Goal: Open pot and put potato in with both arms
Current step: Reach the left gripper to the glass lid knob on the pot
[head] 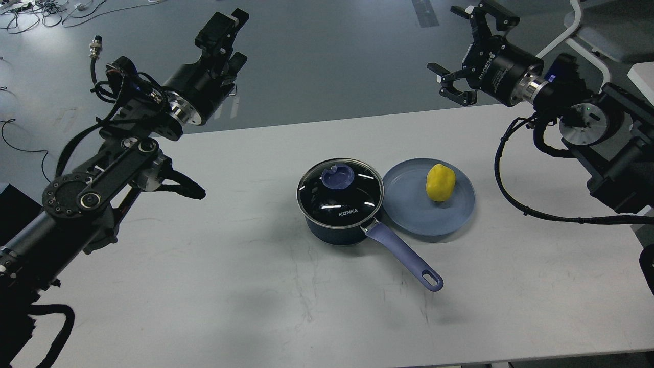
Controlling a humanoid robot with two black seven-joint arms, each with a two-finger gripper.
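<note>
Near the middle of the white surface (204,286) sits the pot (340,204), glass lid (340,191) on, lavender handle pointing toward the robot. Just right, the potato (440,182) lies on a blue-grey plate (409,209). Farther off, the left end effector (225,30) hangs open; the right end effector (460,51) hangs spread apart.

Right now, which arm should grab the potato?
The right. The potato lies on the plate, right of the pot, on the side of the right pincer, which is open. The left pincer hangs left of the pot.
</note>
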